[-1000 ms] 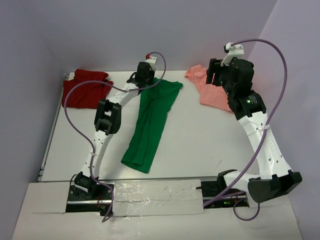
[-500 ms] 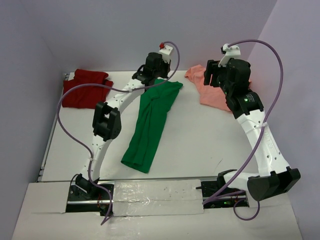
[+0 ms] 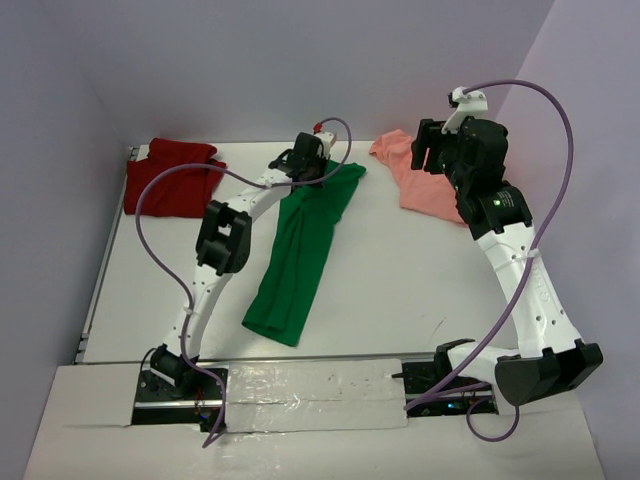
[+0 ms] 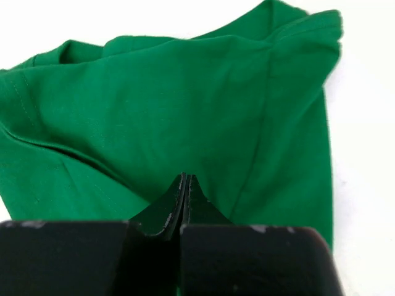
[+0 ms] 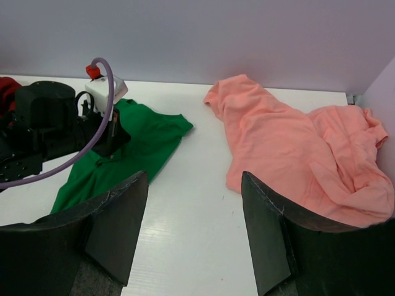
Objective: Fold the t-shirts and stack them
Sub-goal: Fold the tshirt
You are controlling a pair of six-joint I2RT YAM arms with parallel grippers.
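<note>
The bright green, soft cotton short-sleeved t-shirt (image 3: 300, 250) lies in the middle of the white bench (image 3: 400, 290) as a long, narrow band. Its long axis runs on a slant from the far end, just right of centre, down toward the near edge on the left. The left end effector (image 3: 305, 160) sits at that far end, right over the cloth, so the shirt stretches away from it toward the arm bases. In the left wrist view its fingers (image 4: 185, 185) are pressed together with their tips against the green fabric. Soft creases run toward them, but I cannot tell whether a fold is caught between them. The right end effector (image 5: 192, 185) hangs with its fingers wide apart and nothing in them, above bare bench between the green shirt and the salmon pink t-shirt (image 5: 290, 154). The pink shirt is a rumpled, loosely bunched heap at the far right corner, and the right arm is plainly the nearer one to it. The dark red t-shirt (image 3: 170, 180) lies crumpled at the far left corner, well apart from both. All three are limp matte knit that will sag and drag when lifted. None is folded square yet, and none is stacked.
</note>
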